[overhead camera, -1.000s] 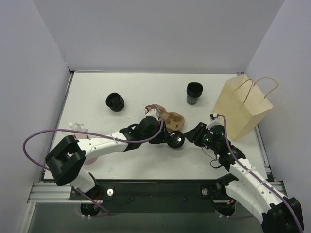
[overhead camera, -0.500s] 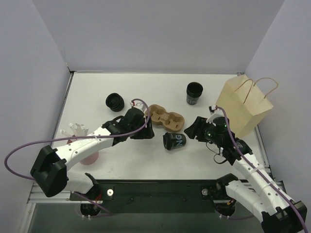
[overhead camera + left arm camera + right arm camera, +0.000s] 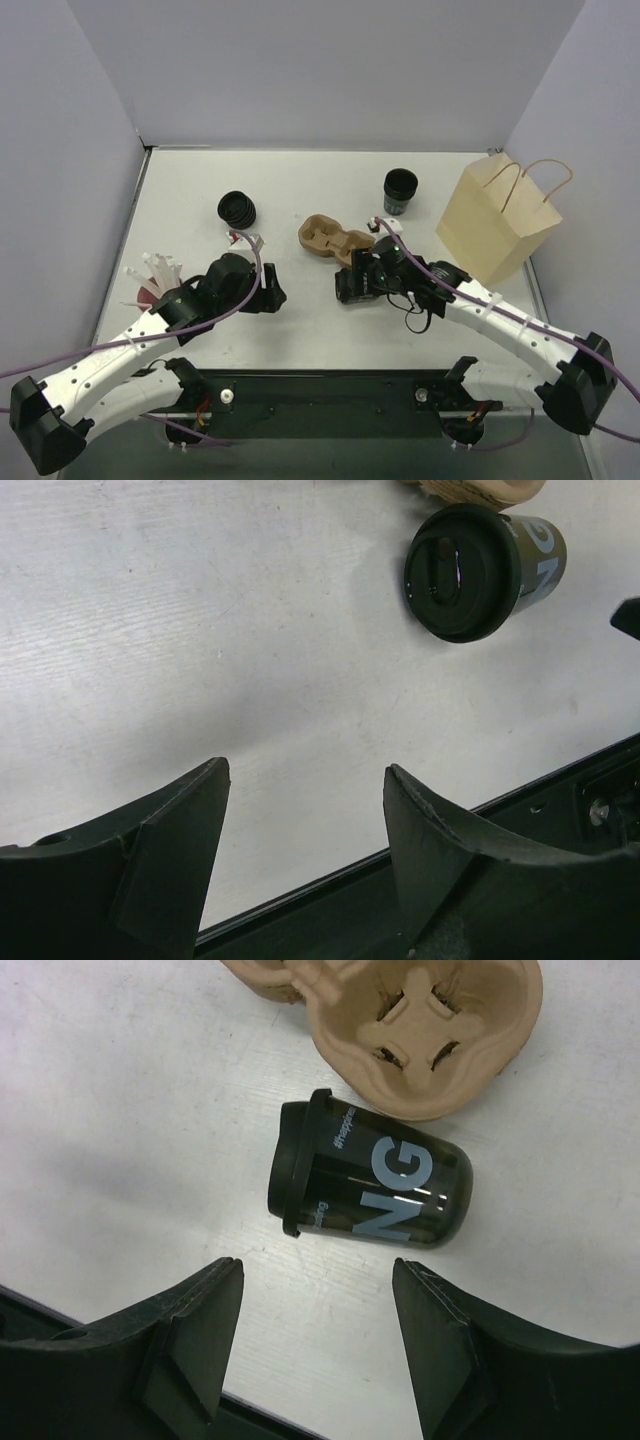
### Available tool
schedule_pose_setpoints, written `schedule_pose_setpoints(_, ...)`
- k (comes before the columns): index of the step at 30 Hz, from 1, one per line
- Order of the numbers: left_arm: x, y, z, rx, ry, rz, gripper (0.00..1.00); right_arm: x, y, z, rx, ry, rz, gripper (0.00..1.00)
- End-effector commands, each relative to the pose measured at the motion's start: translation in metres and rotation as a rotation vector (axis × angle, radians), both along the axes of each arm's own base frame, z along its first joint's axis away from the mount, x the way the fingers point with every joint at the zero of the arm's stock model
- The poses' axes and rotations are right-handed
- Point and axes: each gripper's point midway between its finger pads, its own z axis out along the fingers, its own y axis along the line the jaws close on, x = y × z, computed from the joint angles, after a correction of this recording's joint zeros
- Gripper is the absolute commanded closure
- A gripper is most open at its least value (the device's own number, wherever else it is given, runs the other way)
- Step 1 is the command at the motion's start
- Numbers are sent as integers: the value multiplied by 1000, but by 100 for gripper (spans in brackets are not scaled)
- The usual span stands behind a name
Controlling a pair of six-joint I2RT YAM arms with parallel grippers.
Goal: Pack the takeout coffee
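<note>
Cup (image 3: 365, 1188) lying beside carrier (image 3: 420, 1020), right fingers (image 3: 195, 1345) now over it, wide, left fingers (image 3: 165, 855) withdrawn, wide

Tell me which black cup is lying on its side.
The lidded cup lettered NG, beside the brown pulp carrier; its lid faces sideways. The lidless cup stack near the paper bag stands upright.

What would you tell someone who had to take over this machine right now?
Left gripper: open, empty, over bare table.
Right gripper: open, empty, hovering over the takeout coffee.
The takeout coffee, lid on, lies on its side beside the pulp carrier, whose wells look empty.
Done: nothing packed.
Right: grasp the coffee, stand it upright in a carrier well; the paper bag probably comes after.
</note>
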Motion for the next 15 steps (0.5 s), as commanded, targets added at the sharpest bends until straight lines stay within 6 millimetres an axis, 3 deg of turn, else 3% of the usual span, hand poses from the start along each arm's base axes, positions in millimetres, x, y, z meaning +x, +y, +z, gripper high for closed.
schedule_pose_setpoints(1,-10,19,0,15,-48,-6,28,20,9,5,-139,-44,-63,36)
schedule_pose_setpoints(7,-18,17,7,-32,-83,-23,27,33,24,-12,-290,-1,-50,35)
schedule_pose_setpoints(8,-18,17,10,-32,-88,-28,27,37,28,-8,-286,-5,-51,35)
schedule_pose_setpoints(15,-19,18,12,-37,-108,-18,27,41,35,-28,-371,54,-51,36)
